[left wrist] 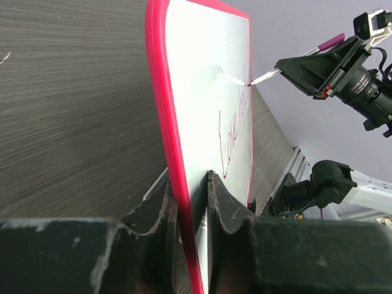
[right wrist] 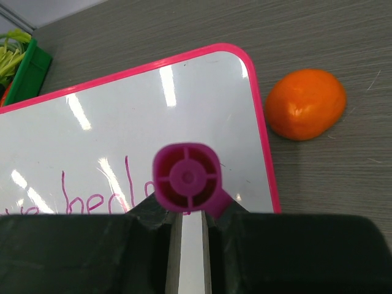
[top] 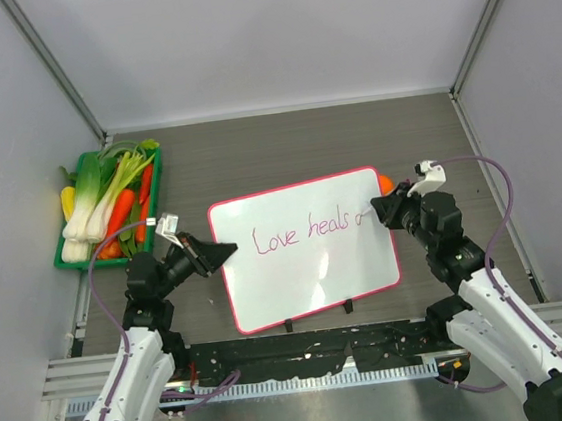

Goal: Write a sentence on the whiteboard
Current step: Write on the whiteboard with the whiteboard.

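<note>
now the left tool (top: 223, 252) is closed tight on the left short edge of the whiteboard (top: 299, 281). in the left wrist view its two fingers (left wrist: 223, 209) sit one on each face of the board, with the pink frame pinched between them. the board stretches away from this tool towards the right tool (top: 382, 210), its two small black feet (top: 289, 323) on the long edge nearest the arm bases. the board stands tilted, not flat on the grey surface (top: 255, 153).

the right tool is closed around a pink marker (right wrist: 187, 177), whose round back end fills the gap between its fingers in the right wrist view. seen from the left tool, the marker's tip touches the white face and meets its own reflection there. pink writing (top: 304, 233) reading "love heals" runs from near the left tool up to that tip, with a short stroke started after it.

just beyond the board's corner, close to the right tool's outer side, an orange (right wrist: 305, 104) rests on the surface, apart from the frame. well off to the left tool's outer side and further back is a green tray (top: 61, 260) of vegetables (top: 108, 193).
</note>
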Available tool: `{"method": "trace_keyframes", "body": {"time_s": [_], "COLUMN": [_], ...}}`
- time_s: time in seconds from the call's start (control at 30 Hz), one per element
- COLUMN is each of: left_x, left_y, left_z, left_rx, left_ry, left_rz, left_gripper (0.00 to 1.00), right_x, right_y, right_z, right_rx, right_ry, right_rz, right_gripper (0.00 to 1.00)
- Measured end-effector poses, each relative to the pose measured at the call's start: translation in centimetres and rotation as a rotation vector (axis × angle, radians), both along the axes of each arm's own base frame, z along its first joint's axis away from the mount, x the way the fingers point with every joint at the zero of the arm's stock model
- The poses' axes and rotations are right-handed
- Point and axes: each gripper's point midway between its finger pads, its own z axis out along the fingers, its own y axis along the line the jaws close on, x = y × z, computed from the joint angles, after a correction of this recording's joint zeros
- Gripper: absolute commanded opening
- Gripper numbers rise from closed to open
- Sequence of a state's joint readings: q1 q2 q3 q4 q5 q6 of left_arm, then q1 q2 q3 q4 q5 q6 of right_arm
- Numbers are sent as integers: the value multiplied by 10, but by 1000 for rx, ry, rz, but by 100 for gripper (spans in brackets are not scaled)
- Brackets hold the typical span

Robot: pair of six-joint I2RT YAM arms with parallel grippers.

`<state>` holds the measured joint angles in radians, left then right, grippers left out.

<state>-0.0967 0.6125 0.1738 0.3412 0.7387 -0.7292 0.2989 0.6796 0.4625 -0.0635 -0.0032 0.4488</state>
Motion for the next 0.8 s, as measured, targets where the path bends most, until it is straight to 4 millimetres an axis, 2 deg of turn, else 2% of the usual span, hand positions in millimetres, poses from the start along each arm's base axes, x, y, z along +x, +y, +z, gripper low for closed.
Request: {"method": "trace_keyframes", "body": {"time_s": [0.47,0.8], "left_x": [0,0], "left_y": [0,0], "left_z": [1,1], "left_rx": [0,-1], "left_ry": [-3,-3], "left_rz": [-1,-3], "left_gripper": [0,0], "right_x": [3,-7], "right_y": [-1,-1], "right_z": [1,-4], "right_rx": [-1,-4], "right_ry": [-3,13], "right_rz": [-11,6], "right_gripper": [1,1]}}
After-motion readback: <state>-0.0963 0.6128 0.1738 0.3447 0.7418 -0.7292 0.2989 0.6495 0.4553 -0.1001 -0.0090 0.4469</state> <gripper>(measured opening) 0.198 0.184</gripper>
